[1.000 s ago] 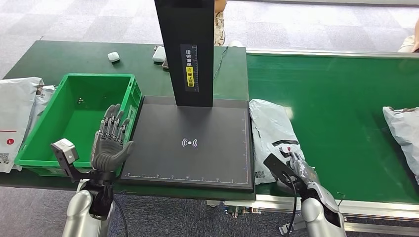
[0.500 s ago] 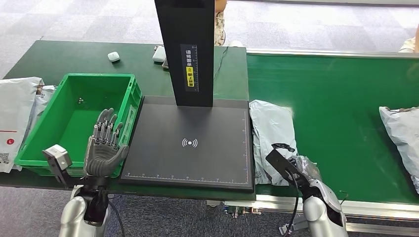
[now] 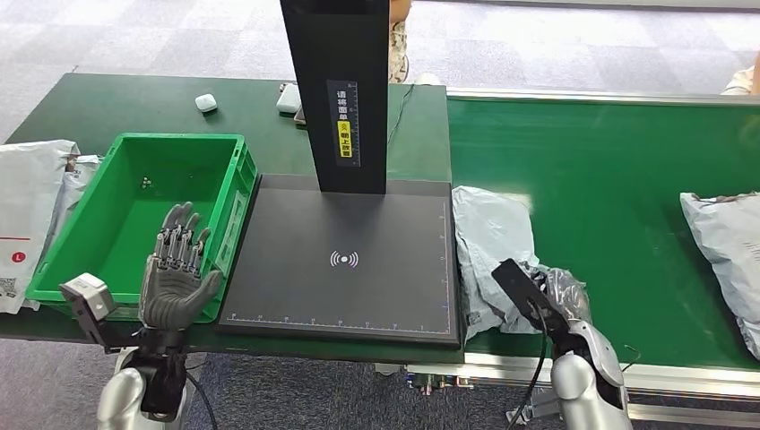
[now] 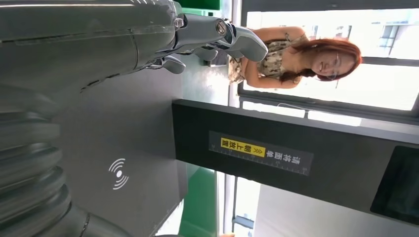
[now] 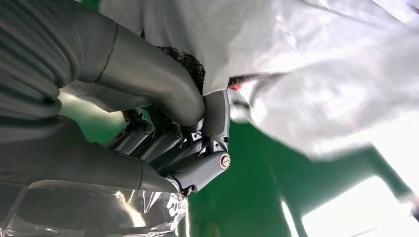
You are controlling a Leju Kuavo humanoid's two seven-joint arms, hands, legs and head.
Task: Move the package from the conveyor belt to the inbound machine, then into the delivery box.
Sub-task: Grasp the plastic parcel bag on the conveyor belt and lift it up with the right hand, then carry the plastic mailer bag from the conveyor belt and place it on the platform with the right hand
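- Right hand [image 3: 557,300] sits at the near edge of the conveyor belt [image 3: 618,170], and the right wrist view shows thumb and fingers [image 5: 217,118] pinching a fold of the grey package [image 3: 493,242].
- That package is being lifted off the belt with its left edge just beside the inbound machine [image 3: 349,260], at 3 o'clock from the machine's black plate.
- Left hand [image 3: 175,269] is raised, fingers apart, nothing in it, over the near right corner of the green delivery box [image 3: 134,148].
- The box stands on the table [image 3: 116,103], at 9 o'clock from the plate, touching its left edge.
- A second grey bag [image 3: 726,237] lies on the belt at far 3 o'clock, well apart.
- White bags [image 3: 27,188] lie at 9 o'clock from the box.
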